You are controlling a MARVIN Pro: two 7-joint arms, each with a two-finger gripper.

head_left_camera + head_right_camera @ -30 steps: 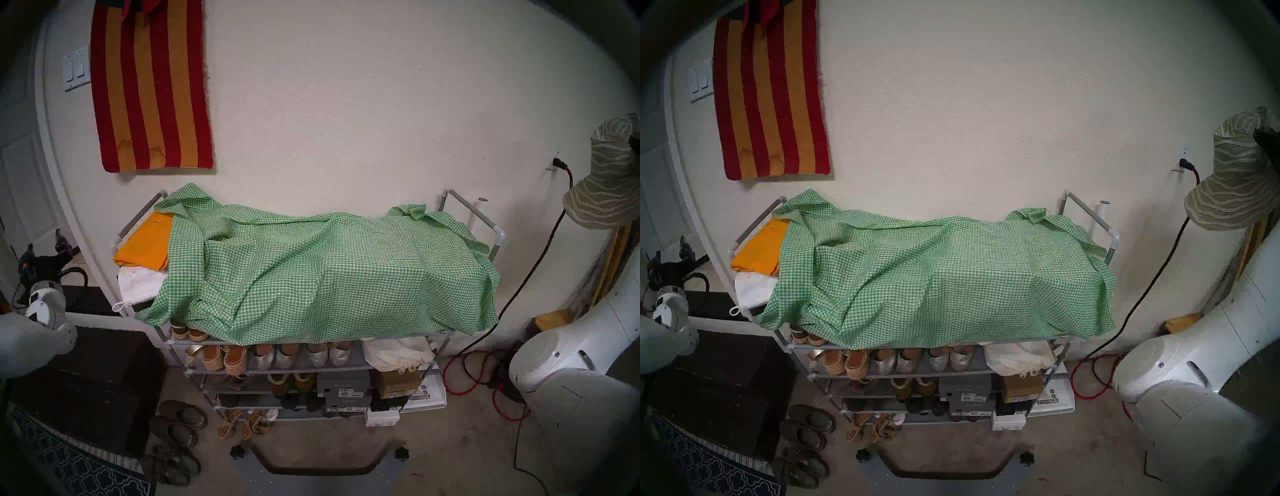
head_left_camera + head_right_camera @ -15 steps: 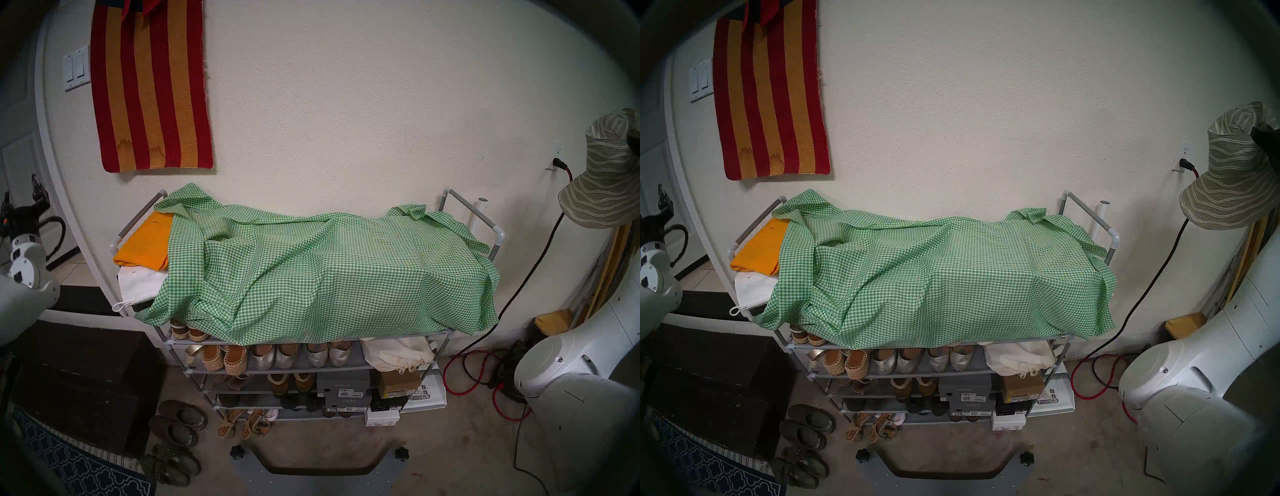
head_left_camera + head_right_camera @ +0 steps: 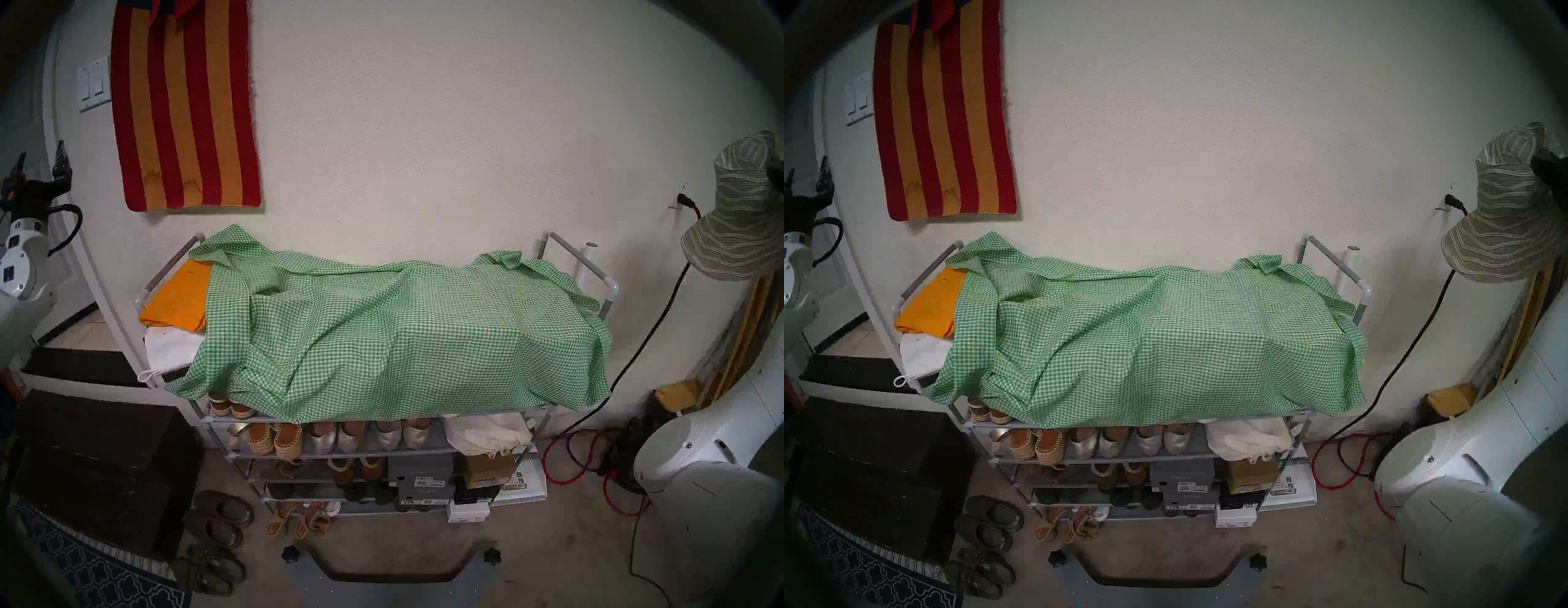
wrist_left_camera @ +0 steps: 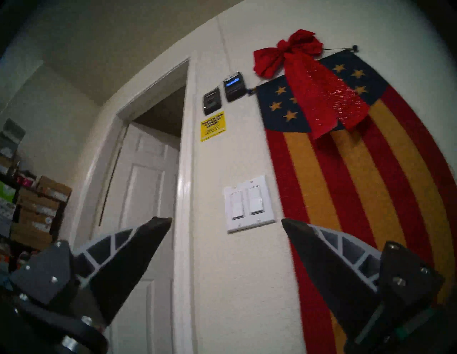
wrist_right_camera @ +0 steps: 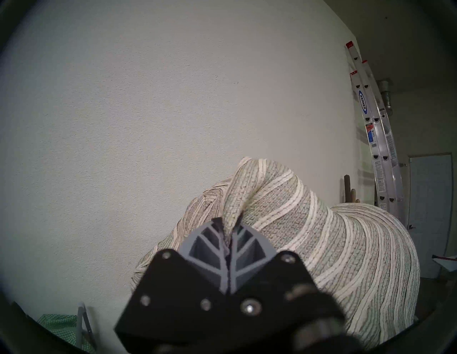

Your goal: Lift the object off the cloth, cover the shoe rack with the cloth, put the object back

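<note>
Our right claw (image 5: 228, 231) pinches the hat (image 3: 738, 212) tight, high off to the right of the cloth (image 3: 382, 327); our left claw (image 4: 226, 223) is wide apart, empty.

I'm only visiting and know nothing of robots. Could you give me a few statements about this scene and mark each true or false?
1. The floppy striped straw sun hat lies on the green-and-white checked cloth. False: it hangs in the air, pinched in the right gripper.
2. The left gripper is open and holds nothing. True.
3. The checked cloth hides the whole top of the grey metal-tube shoe rack. False: a folded orange cloth shows at one end.
4. A red-and-orange striped rug hangs on the wall. True.
</note>
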